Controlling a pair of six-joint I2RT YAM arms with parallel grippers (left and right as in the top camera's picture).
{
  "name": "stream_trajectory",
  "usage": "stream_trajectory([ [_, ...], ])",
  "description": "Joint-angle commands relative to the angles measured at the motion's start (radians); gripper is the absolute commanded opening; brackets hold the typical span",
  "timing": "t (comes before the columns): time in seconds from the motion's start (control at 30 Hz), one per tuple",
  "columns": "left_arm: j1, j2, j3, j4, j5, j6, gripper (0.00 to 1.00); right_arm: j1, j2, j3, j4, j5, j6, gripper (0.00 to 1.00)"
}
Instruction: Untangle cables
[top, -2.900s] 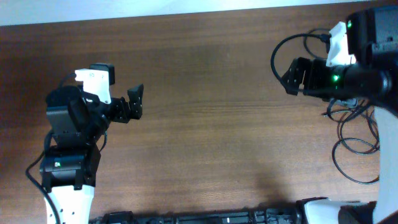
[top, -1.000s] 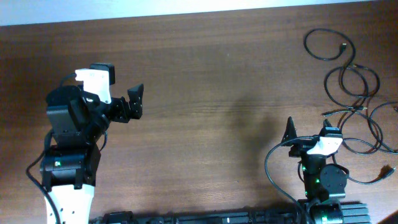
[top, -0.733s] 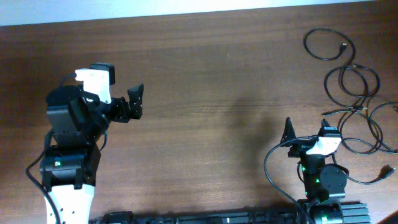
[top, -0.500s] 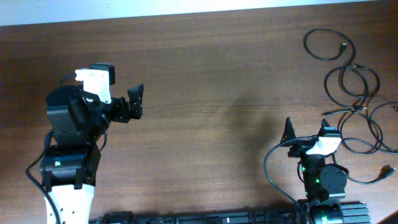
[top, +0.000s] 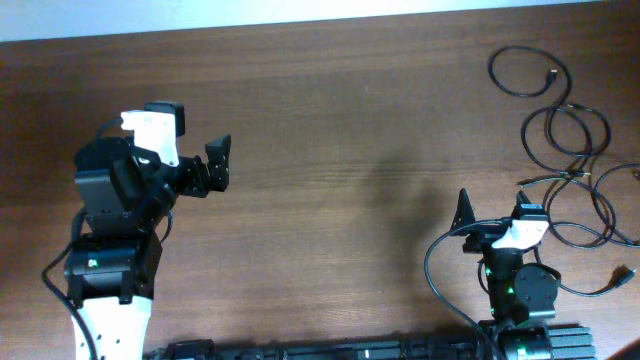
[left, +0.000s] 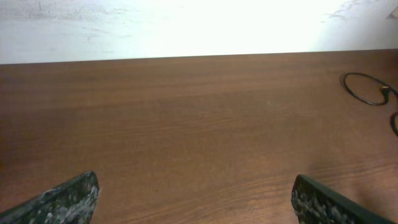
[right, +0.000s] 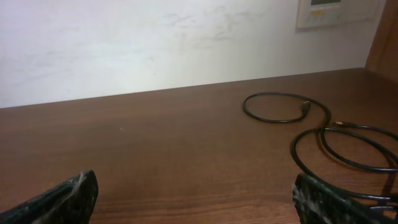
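Note:
Several thin black cables lie at the table's far right. One forms a loop (top: 491, 70) at the back, a second loop (top: 529, 128) is below it, and more strands (top: 600, 205) overlap nearer the edge. My right gripper (top: 490, 225) is open and empty, low near the front, left of the cables. Its wrist view shows the back loop (right: 277, 121) and the second loop (right: 297, 155) ahead, between wide-apart fingers (right: 196, 199). My left gripper (top: 220, 163) is open and empty far to the left. Its wrist view (left: 199, 199) shows one cable's plug end (left: 385, 93) in the distance.
A thicker black wire (top: 432, 270) loops from the right arm's base. A black rail (top: 300, 351) runs along the front edge. A white wall bounds the table's far side, with a wall panel (right: 336, 12) on it.
Since 2.9 s ago my right arm has drawn back from over the cables to the front of the table, uncovering them. Nothing has moved in the last second.

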Motion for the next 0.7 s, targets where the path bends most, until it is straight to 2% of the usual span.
stream_trajectory([
  [0.0,0.002,-0.008,-0.002,-0.008,-0.004,0.019,0.99,-0.006,-0.011,-0.005,-0.009,-0.010,0.006,0.99],
  [0.17,0.003,-0.022,-0.014,-0.050,-0.008,0.020,0.99,-0.006,-0.011,-0.005,-0.009,-0.010,0.006,0.99],
  [0.27,0.003,-0.062,-0.109,-0.014,-0.010,0.058,1.00,-0.006,-0.011,-0.005,-0.008,-0.010,0.006,0.99],
  [0.33,0.003,-0.109,-0.192,0.062,-0.007,0.058,0.99,-0.006,-0.011,-0.005,-0.009,-0.010,0.006,0.99],
  [0.4,0.003,-0.176,-0.306,0.212,0.006,0.057,0.99,-0.006,-0.011,-0.005,-0.008,-0.010,0.006,0.99],
  [0.67,0.002,-0.354,-0.528,0.512,0.030,0.056,0.99,-0.006,-0.011,-0.005,-0.008,-0.010,0.006,0.99],
])
